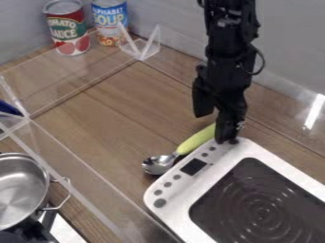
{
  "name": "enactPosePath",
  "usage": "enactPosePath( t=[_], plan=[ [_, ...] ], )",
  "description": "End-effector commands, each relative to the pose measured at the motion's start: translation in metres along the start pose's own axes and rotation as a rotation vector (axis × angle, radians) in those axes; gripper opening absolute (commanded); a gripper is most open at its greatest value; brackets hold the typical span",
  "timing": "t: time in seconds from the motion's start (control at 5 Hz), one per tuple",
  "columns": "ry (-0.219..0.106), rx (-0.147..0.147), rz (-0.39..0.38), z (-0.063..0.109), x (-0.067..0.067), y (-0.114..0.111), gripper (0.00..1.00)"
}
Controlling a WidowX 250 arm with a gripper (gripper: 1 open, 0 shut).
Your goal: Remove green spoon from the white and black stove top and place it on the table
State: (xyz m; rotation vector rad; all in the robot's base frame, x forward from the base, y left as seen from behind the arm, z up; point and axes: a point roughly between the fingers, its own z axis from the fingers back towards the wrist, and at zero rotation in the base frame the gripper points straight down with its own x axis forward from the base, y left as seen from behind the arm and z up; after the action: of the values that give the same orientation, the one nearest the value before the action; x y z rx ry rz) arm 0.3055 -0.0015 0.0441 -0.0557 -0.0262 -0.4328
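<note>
Apparently the green spoon (195, 142) is lying at the front edge of the white and black stove top (235, 195), near the middle of the frame, its handle slanting up toward the right and its shiny bowl (158, 164) pointing to the lower left; whether it rests on the stove's rim or on the wood just beside it, I cannot tell for certain; the dark jaws (219, 136) hang down from the upper right of the frame to the upper end of the handle, and they hide it enough that I cannot tell whether they are apart, together or clamped on it; the step in hand looks to be taking hold; the spoon should be light and stiff, the plastic handle thick enough to give a fair grip though perhaps a little slick, the metal bowl smooth and round and a poor place to pinch; nothing about it seems fragile; a hold nearer the middle of the handle would probably balance better, since one at the far end may let the bowl droop or swing; if the hold is sound, a small lift straight up would keep it from scraping the stove, then a move toward the brown table (114, 119) at the left of centre, lowered gently so it does not roll
</note>
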Motion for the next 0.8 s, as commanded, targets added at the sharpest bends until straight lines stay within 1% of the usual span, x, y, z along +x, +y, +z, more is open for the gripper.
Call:
enactPosePath(
  t=[0.0, 0.2, 0.4, 0.6],
  plan=[
    [-0.023, 0.015, 0.001, 0.006, 0.007, -0.002, 1.00],
    [-0.019, 0.015, 0.003, 0.004, 0.010, -0.002, 1.00],
    [-0.019, 0.010, -0.009, -0.002, 0.015, -0.001, 1.00],
    [-0.020, 0.004, -0.023, -0.004, 0.019, -0.002, 1.00]
  ],
)
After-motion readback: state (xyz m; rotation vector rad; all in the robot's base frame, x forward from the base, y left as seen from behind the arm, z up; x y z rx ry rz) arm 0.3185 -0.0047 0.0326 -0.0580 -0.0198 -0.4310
